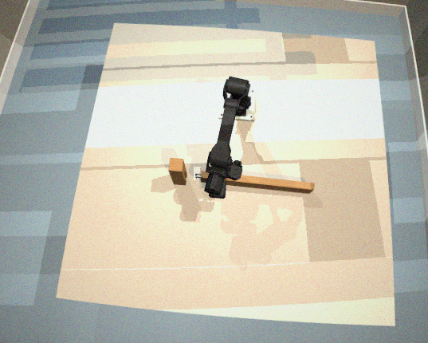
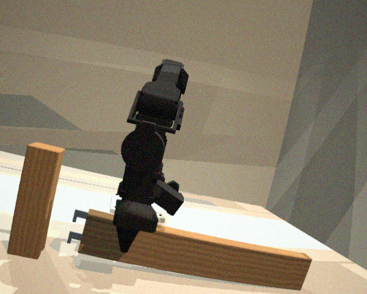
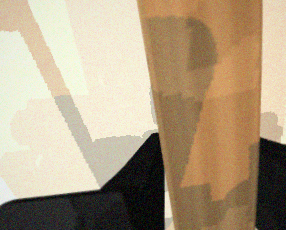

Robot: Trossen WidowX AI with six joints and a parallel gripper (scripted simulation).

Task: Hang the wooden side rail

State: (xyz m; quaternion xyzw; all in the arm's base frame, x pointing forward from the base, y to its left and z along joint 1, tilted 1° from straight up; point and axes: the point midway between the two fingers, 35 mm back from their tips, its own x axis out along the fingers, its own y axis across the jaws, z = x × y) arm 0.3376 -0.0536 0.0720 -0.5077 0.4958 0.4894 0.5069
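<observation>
The post point(image 1: 177, 171) point(image 2: 36, 198) stands upright at the left; a bit of its slot shows in the exterior view on the side facing the rail, and the pins are hidden. The wooden rail point(image 1: 272, 184) point(image 2: 219, 253) point(image 3: 210, 100) lies to its right, with its hook end slightly raised and its far end on the table. Its upper hook point(image 2: 80, 215) and lower hook point(image 2: 74, 236) point at the post across a gap, tips bent down. My gripper point(image 2: 124, 246) point(image 3: 184, 135) is shut on the rail near the hook end, a finger on each side.
The arm's base plate point(image 1: 251, 117) is at the back, behind the rail. The arm reaches forward over the rail's hook end. The table point(image 1: 144, 247) extends in front of the post and rail, with shadows and light patches across it.
</observation>
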